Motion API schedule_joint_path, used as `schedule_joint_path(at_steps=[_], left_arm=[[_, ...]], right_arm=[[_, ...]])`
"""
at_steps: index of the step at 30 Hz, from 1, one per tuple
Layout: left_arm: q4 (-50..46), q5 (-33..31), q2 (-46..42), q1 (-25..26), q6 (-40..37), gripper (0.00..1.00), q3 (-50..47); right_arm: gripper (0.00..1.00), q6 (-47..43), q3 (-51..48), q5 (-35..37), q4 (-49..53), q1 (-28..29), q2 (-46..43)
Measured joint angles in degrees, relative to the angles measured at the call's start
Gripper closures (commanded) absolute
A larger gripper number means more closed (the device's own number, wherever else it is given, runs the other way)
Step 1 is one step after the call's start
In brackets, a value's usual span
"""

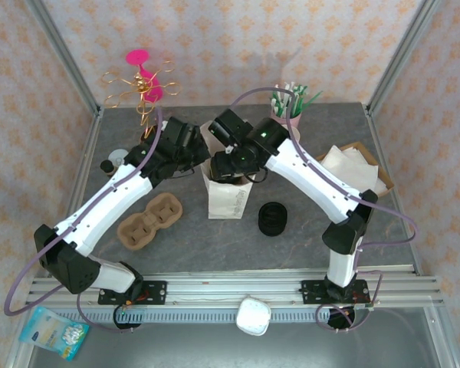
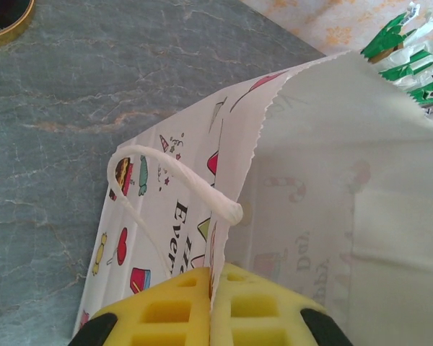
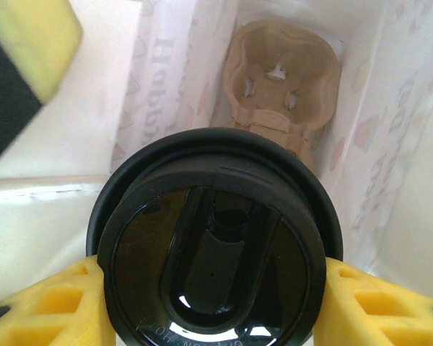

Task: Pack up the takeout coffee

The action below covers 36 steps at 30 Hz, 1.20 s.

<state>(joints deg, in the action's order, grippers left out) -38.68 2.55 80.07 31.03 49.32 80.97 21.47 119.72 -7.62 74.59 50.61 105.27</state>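
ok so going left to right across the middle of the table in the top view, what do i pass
cardboard cup carrier → white paper bag → pile of black lids → brown box of napkins
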Motion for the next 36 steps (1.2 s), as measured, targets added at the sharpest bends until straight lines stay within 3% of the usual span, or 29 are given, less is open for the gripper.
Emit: schedule_joint_path(at_steps=[6,19,36], left_arm=[[1.18,0.00,-0.85,0.00,0.37,1.00,-2.01],[4.31,0.20,-3.26,-0.07,0.35,0.84,-5.38],[6.84,3.21,-5.70,-2.97,0.35,0.80,-10.86]], right_arm=[[0.46,0.42,-2.27,0.61,0.00,-0.02,0.33],[0.46,0.39,-4.02,1.68,-0.66,-0.02,5.09],[0.47,-0.11,-4.00,0.26,-1.03,-0.09,11.17]])
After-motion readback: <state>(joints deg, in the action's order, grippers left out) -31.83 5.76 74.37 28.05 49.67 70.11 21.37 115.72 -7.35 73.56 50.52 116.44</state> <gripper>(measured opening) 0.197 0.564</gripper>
